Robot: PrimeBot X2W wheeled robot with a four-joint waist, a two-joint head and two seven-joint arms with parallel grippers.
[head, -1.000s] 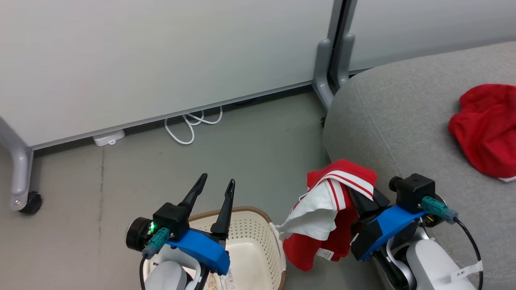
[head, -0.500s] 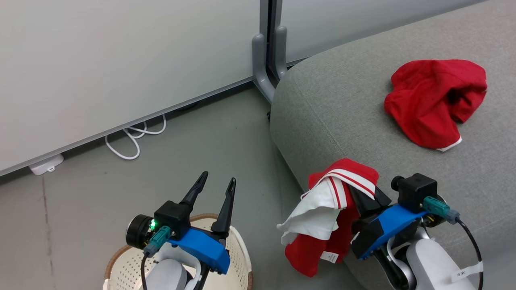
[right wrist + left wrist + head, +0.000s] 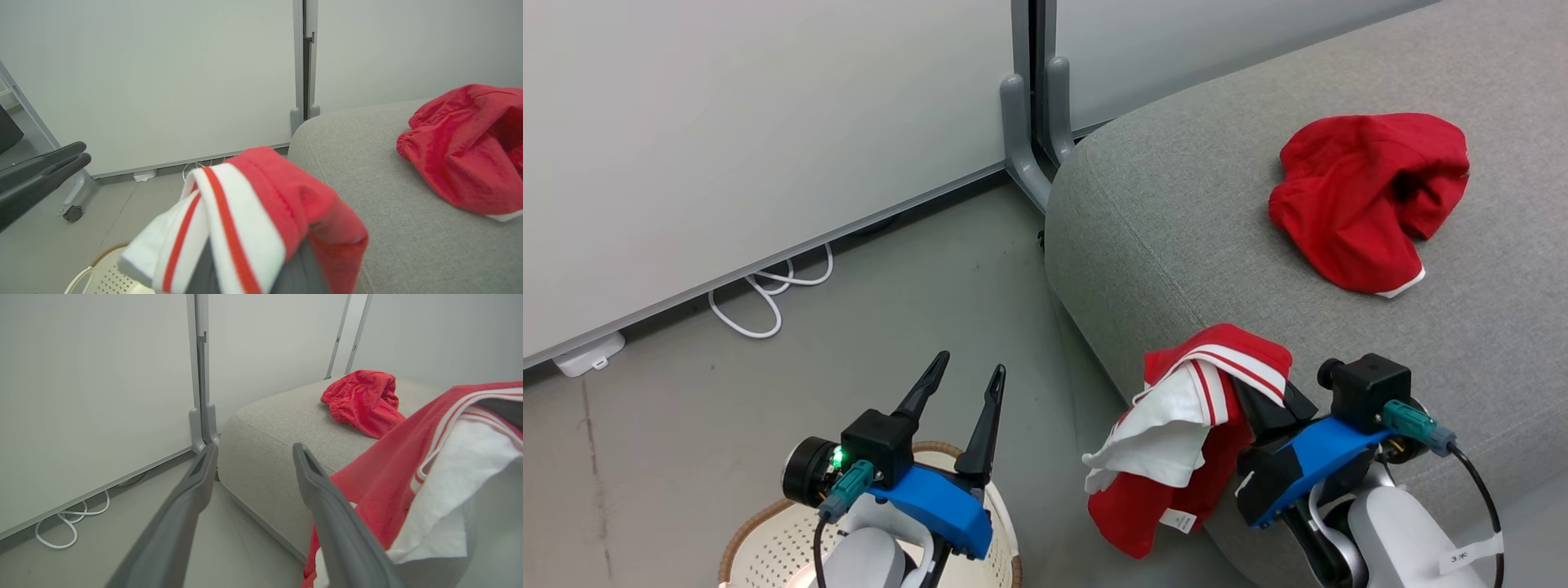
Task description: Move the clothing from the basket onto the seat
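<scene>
My right gripper (image 3: 1262,400) is shut on a red garment with white lining and striped trim (image 3: 1176,433), which hangs over the near left corner of the grey seat (image 3: 1176,237). Its folds cover the fingers in the right wrist view, where the striped garment (image 3: 245,220) drapes over them. A second red garment (image 3: 1364,200) lies bunched on the seat, further back; the left wrist view shows this red garment (image 3: 363,400) too. My left gripper (image 3: 968,376) is open and empty above the cream basket (image 3: 768,547) at the bottom left.
Grey floor (image 3: 849,343) runs between the basket and the seat. A pale partition wall (image 3: 727,122) with a grey post foot (image 3: 1025,155) stands behind. A white cable (image 3: 768,302) and a white plug block (image 3: 584,355) lie along its base.
The head camera has swung right, so the seat and the lying garment sit further left in view and the basket lower left. Both grippers keep their states.
</scene>
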